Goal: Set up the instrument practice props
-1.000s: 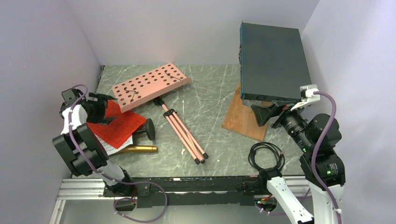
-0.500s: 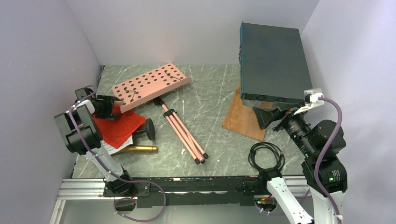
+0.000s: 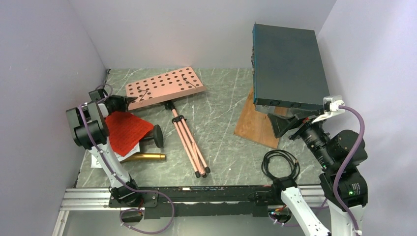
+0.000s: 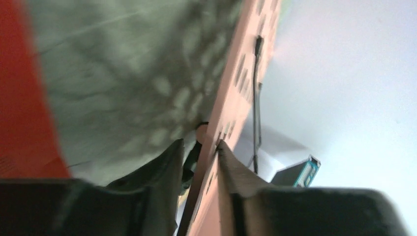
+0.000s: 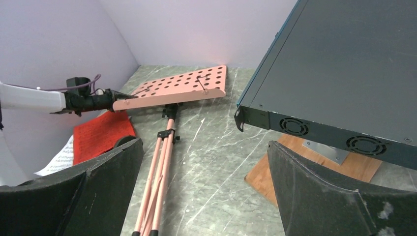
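Observation:
The pink perforated music stand [image 3: 164, 86] lies on the table with its folded tripod legs [image 3: 189, 145] pointing to the near edge. My left gripper [image 3: 129, 101] is shut on the plate's left end; in the left wrist view the pink plate [image 4: 231, 98] runs between the two fingers of that gripper [image 4: 200, 143]. The red music sheet [image 3: 125, 130] lies over a white one beside the black round-base mic stand [image 3: 157, 136] and the gold microphone [image 3: 145, 157]. My right gripper [image 5: 204, 147] hangs open over bare table, holding nothing.
A large dark teal box [image 3: 287, 61] leans on a wooden board [image 3: 253, 125] at the back right, close above my right gripper. A black cable coil [image 3: 280, 164] lies near the front right. Purple walls close in the left, back and right sides.
My left gripper closed on the music stand's left end. The plate swung toward the back wall and the leg tips slid left. My right arm drifted slightly right.

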Robot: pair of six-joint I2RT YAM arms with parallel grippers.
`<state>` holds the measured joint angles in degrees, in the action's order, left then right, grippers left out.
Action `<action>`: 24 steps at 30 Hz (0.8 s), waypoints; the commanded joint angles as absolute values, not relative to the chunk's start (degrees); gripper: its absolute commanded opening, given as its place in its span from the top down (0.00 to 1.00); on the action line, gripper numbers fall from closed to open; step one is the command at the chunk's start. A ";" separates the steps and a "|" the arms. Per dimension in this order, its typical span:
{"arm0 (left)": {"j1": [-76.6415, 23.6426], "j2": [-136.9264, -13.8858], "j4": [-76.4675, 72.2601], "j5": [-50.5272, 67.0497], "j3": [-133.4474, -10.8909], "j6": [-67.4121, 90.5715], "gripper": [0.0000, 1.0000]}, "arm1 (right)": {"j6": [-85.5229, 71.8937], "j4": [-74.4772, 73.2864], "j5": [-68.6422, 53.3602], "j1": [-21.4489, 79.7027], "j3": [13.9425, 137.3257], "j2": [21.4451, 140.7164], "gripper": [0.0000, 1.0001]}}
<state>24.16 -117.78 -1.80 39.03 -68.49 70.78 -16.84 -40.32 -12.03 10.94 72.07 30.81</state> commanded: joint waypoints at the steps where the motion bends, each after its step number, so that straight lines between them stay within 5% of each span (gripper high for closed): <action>1: 23.78 -118.62 -17.24 42.93 -66.49 77.11 0.79 | -16.56 -39.72 -10.98 10.76 73.53 30.54 0.00; 5: 23.65 -116.18 -33.21 46.23 -62.08 83.33 0.94 | -17.00 -39.33 -11.26 10.77 72.83 30.66 0.00; 6: 23.57 -115.28 -38.00 47.12 -61.03 85.47 0.84 | -17.05 -39.24 -11.37 10.79 72.72 30.72 0.00; 7: 23.34 -113.81 -43.80 47.56 -59.67 88.20 0.98 | -17.05 -39.06 -11.49 10.77 72.54 30.76 0.00; 14: 18.75 -105.29 -72.44 45.69 -58.85 99.68 1.00 | -17.76 -37.09 -12.92 10.81 70.99 32.42 0.00; 24: 15.14 -85.09 -56.22 45.24 -71.36 85.62 1.00 | -21.53 -33.14 -17.12 10.74 70.85 36.52 0.00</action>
